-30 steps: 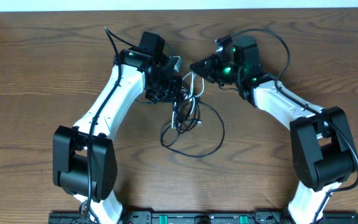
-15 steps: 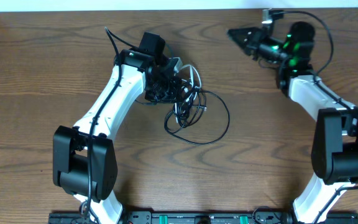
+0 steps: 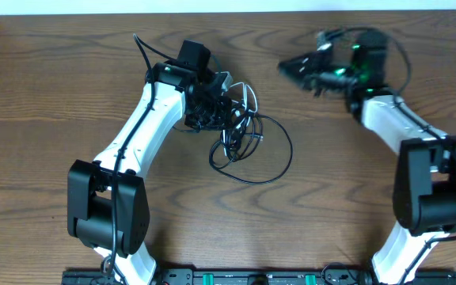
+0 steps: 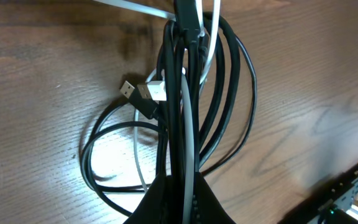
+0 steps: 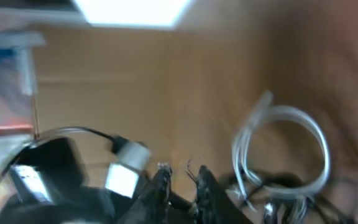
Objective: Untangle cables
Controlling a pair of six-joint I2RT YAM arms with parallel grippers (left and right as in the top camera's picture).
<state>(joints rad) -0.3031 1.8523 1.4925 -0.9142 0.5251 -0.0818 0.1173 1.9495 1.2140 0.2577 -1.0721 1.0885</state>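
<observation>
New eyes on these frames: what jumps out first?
The cable tangle sits mid-table, clamped in the left gripper, with its black loop spilling toward the right arm. The right gripper hangs blurred at upper right, apart from the tangle.

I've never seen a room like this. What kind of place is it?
Probably a robot lab bench: a left arm and a right arm mounted at a wooden table, with tangled cables on it.
</observation>
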